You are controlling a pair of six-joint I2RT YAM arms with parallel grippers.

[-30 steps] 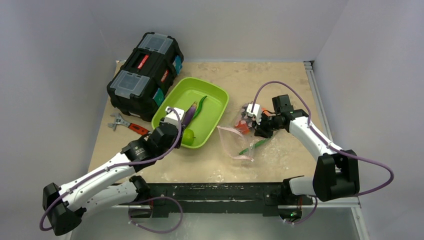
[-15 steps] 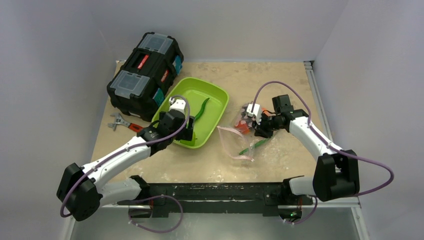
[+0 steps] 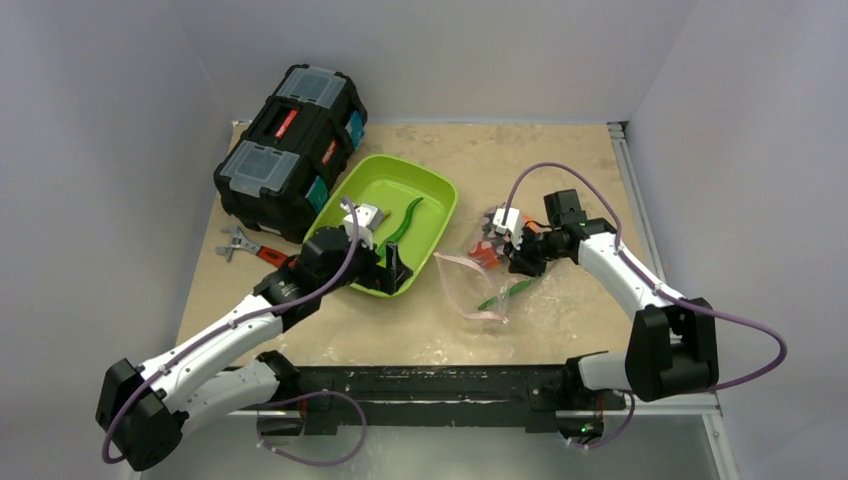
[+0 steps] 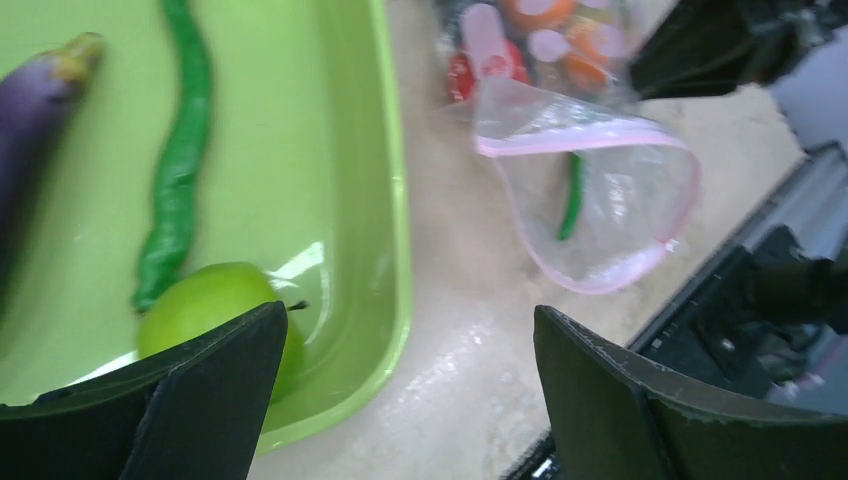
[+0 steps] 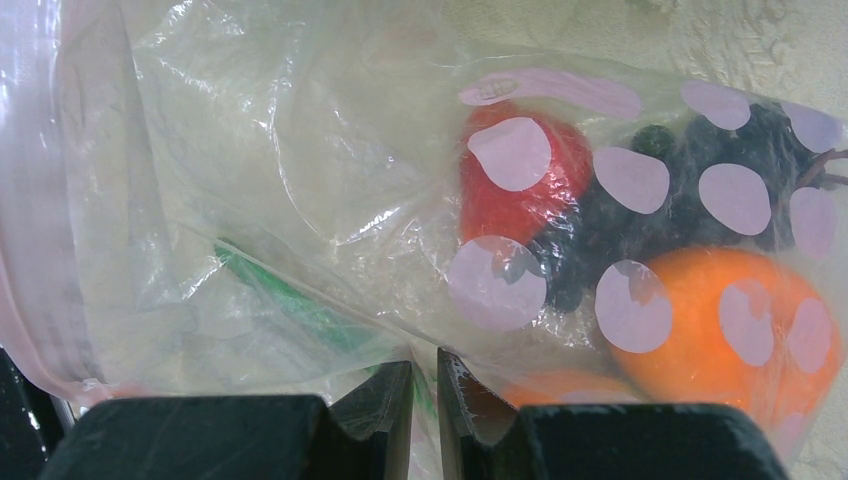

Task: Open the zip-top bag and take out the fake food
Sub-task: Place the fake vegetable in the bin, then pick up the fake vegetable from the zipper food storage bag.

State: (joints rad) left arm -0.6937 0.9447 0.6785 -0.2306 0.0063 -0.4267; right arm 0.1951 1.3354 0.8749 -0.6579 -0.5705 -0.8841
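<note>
Left gripper (image 4: 405,325) newly wide open, empty

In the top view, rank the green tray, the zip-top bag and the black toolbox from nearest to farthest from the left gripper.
1. The green tray, directly beneath the left gripper, which hangs over its near rim.
2. The zip-top bag, off to the gripper's right.
3. The black toolbox, at the back left.

One zip-top bag (image 3: 466,286), one tray (image 3: 400,180), one toolbox (image 3: 290,150), one wrench (image 3: 245,247)
</note>
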